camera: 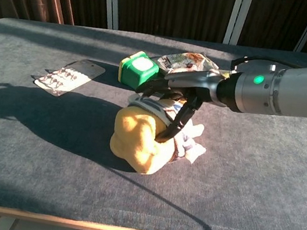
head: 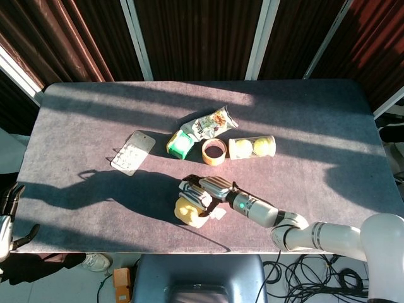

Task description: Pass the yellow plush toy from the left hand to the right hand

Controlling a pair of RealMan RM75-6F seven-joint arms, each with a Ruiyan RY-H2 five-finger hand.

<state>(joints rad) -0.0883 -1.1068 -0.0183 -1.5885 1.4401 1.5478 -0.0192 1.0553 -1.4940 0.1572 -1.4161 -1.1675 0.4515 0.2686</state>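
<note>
The yellow plush toy [head: 188, 211] [camera: 135, 138], with a striped white cloth on its top, lies on the grey table near the front edge. My right hand [head: 205, 188] [camera: 175, 92] grips it: the fingers lie over its top and the thumb presses into its side. The toy still rests on the table. My left hand [head: 5, 218] shows only at the far left edge of the head view, off the table's front left corner, fingers apart and holding nothing. The chest view does not show it.
Behind the toy stand a green cube [head: 180, 144] [camera: 138, 69], a snack bag [head: 208, 124] [camera: 186, 61], a tape roll [head: 214, 151] and a clear tube of tennis balls [head: 252, 147]. A blister pack [head: 133, 152] [camera: 68, 77] lies to the left.
</note>
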